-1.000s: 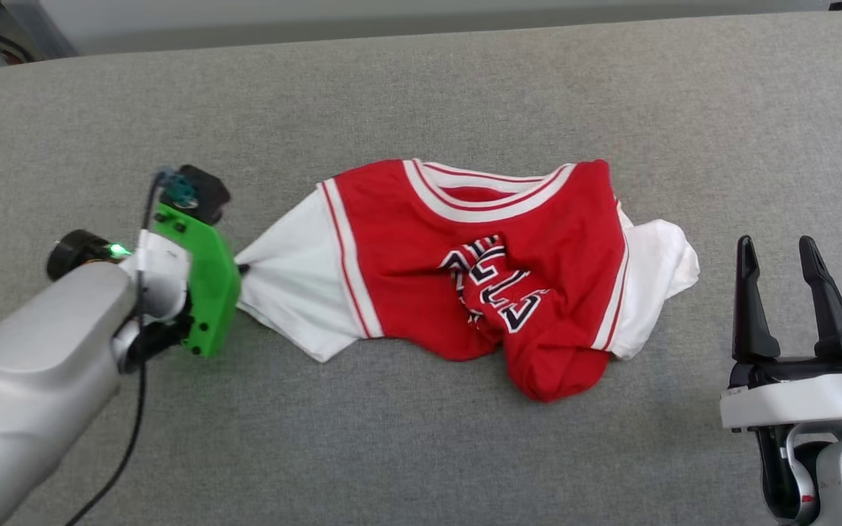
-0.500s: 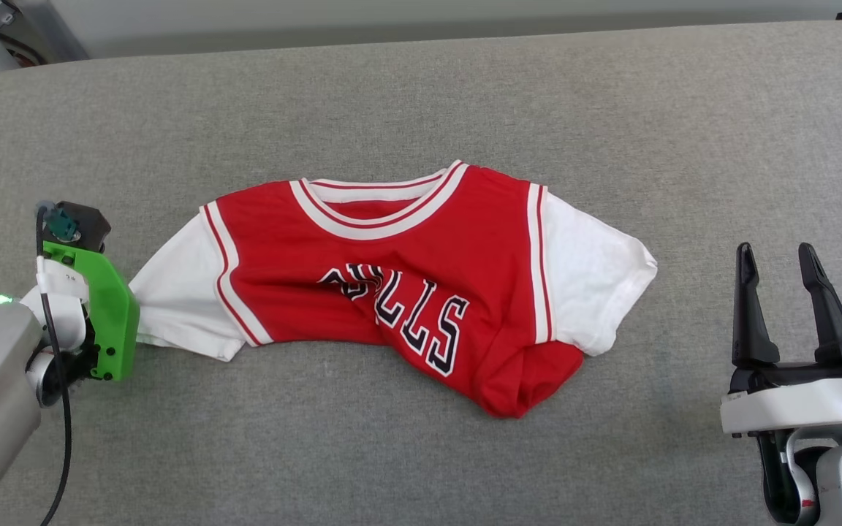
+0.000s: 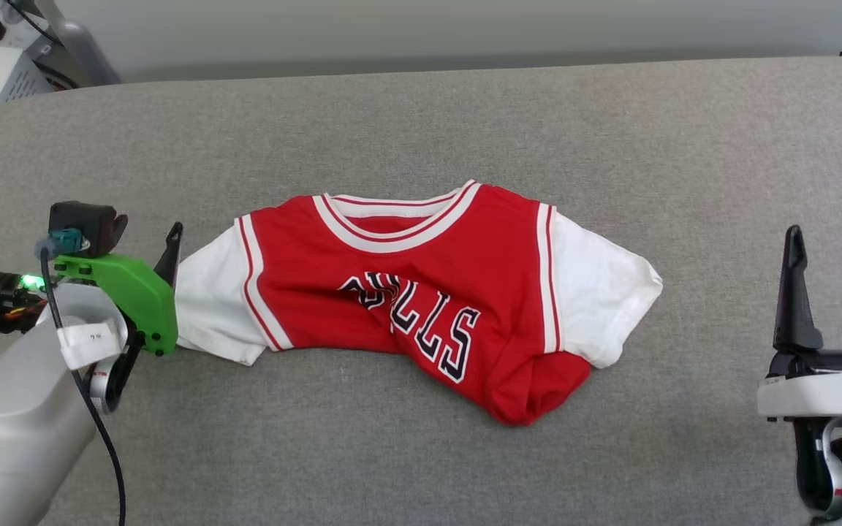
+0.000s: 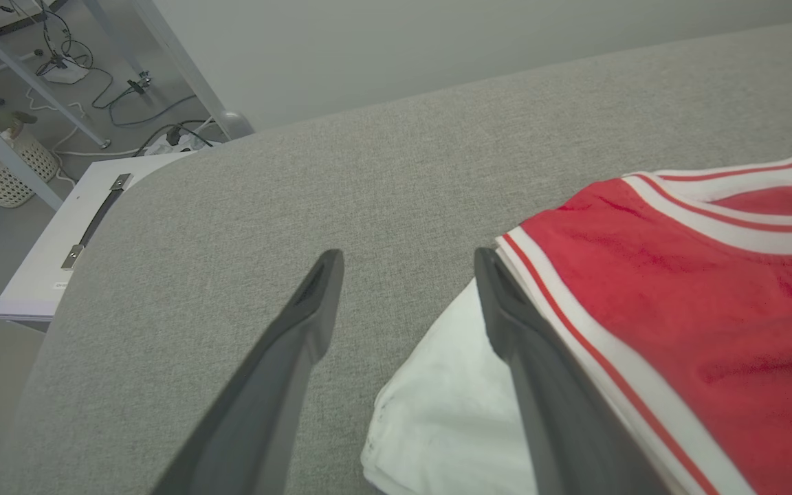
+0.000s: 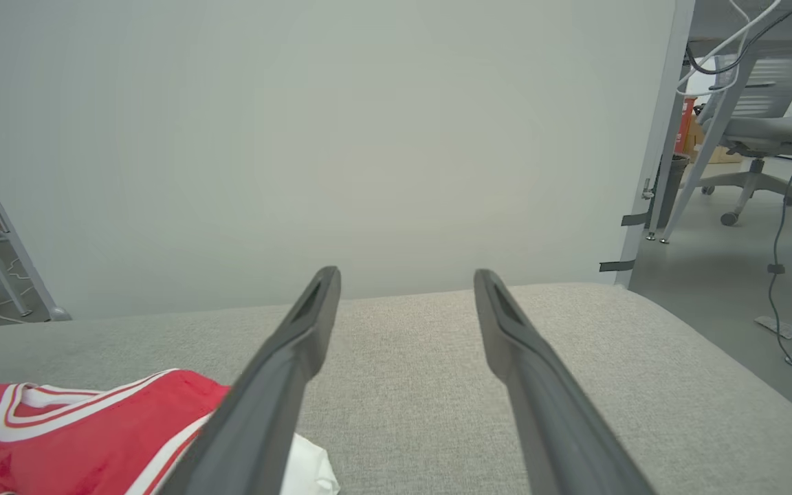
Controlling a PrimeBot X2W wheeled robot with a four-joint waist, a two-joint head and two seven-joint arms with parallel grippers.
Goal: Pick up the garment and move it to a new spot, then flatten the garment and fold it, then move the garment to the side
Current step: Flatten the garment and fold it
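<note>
Let go a moment earlier by the left hand [image 4: 408,265], which was spread wide and empty beside its white sleeve [image 3: 209,299], the garment [image 3: 421,292] was left rumpled mid-way across the worktop [image 3: 421,117], presumably for flattening, while the right hand [image 3: 830,241] was held open, empty, well apart.

The shirt [image 3: 421,292] is lying across the middle of the frame, blocking any low pass there. Bare grey cushion [image 3: 421,109] is running along the upper and lower bands. The left gripper [image 4: 408,256] is crowding the sleeve at middle left; the right gripper [image 3: 828,234] is standing well apart at middle right.
</note>
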